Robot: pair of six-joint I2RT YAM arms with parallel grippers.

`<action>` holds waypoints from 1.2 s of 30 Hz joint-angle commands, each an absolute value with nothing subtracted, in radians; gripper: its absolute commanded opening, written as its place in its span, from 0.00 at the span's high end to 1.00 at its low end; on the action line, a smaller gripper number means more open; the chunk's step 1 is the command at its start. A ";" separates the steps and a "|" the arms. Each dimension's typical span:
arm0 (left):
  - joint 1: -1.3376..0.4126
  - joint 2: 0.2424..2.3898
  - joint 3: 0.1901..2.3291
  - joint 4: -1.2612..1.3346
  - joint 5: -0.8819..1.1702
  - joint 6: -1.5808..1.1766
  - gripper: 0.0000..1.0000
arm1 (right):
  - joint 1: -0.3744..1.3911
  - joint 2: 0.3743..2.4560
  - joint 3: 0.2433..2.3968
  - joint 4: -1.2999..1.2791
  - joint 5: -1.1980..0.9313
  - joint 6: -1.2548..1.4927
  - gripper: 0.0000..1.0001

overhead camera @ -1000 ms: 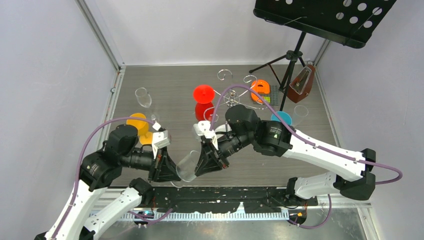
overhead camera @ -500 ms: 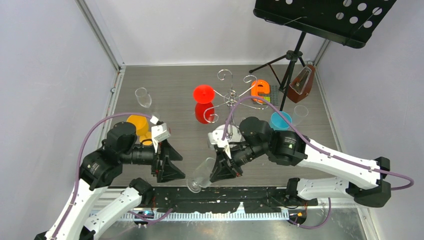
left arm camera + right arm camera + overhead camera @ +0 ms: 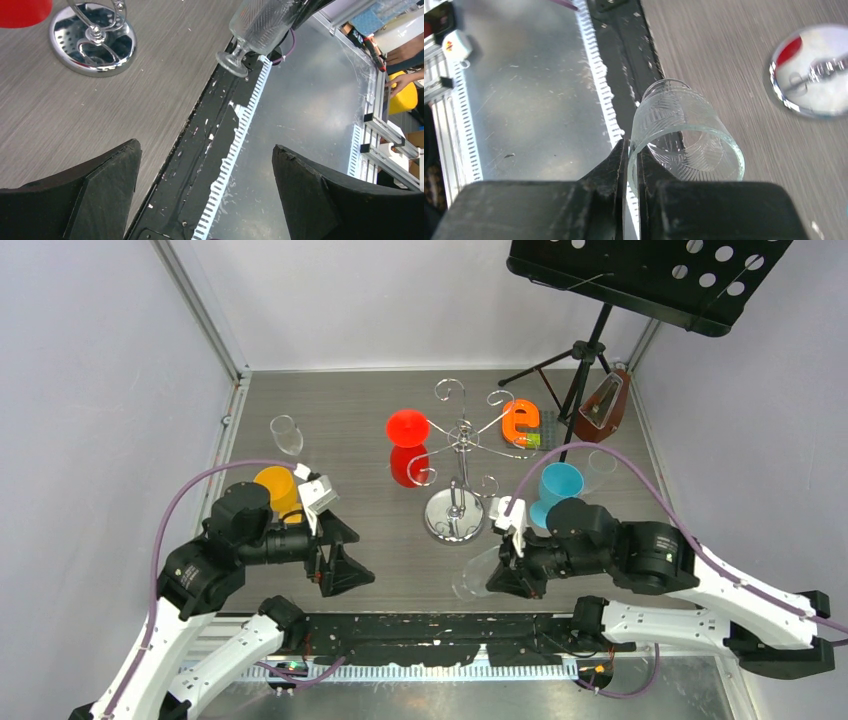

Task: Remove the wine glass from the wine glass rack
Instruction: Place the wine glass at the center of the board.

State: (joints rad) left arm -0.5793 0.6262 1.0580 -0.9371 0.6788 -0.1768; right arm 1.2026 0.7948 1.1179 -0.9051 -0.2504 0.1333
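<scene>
Glass [image 3: 684,140] off rack, tilted over near counter [image 3: 350,430] edge, rim wall pinched in narrow right claw [image 3: 630,160]. Left claw [image 3: 205,175] wide, empty, apart to its left. Left, probably: set down, release. Rack [image 3: 452,518] upright beyond. Red item [image 3: 407,428] at one arm: hung or standing, unclear.

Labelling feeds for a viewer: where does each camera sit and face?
Top external: above, behind the bases, facing down at the table; the left arm and right arm show.
Left wrist: on the left arm, facing the table's near edge; the open left gripper shows.
Right wrist: on the right arm, facing along the right gripper, shut on the wine glass rim.
Shared: all show the wine glass and wine glass rack base.
</scene>
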 commanded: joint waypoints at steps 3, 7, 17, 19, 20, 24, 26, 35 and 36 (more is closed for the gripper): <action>-0.575 0.625 1.051 -0.873 0.645 -0.173 0.00 | 1.207 0.749 1.177 -1.107 0.042 0.348 0.94; -0.574 0.620 1.025 -0.858 0.648 -0.170 0.00 | 1.207 0.764 1.207 -1.222 0.180 0.441 0.94; -0.574 0.604 0.998 -0.848 0.661 -0.144 0.00 | 0.986 0.757 1.129 -1.262 0.248 0.505 0.94; -0.575 0.600 0.997 -0.847 0.672 -0.141 0.00 | 0.930 0.763 1.107 -1.252 0.234 0.492 0.94; -0.575 0.598 0.996 -0.846 0.675 -0.142 0.00 | 0.911 0.767 1.100 -1.248 0.234 0.486 0.94; -0.575 0.580 0.975 -0.823 0.687 -0.163 0.00 | 0.787 0.775 1.051 -1.221 0.221 0.460 0.94; -0.574 0.574 0.970 -0.822 0.690 -0.165 0.00 | 0.730 0.780 1.031 -1.204 0.213 0.447 0.94; -0.574 0.525 0.951 -0.802 0.714 -0.188 0.00 | 0.488 0.822 0.922 -1.108 0.189 0.378 0.95; -0.576 0.520 0.949 -0.800 0.718 -0.191 0.00 | 0.460 0.819 0.909 -1.100 0.180 0.372 0.94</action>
State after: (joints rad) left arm -0.5793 0.5438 0.9588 -0.8631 0.6827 -0.1787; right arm 0.5358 0.8261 0.9306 -1.1988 0.1932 0.4191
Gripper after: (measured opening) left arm 0.994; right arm 0.128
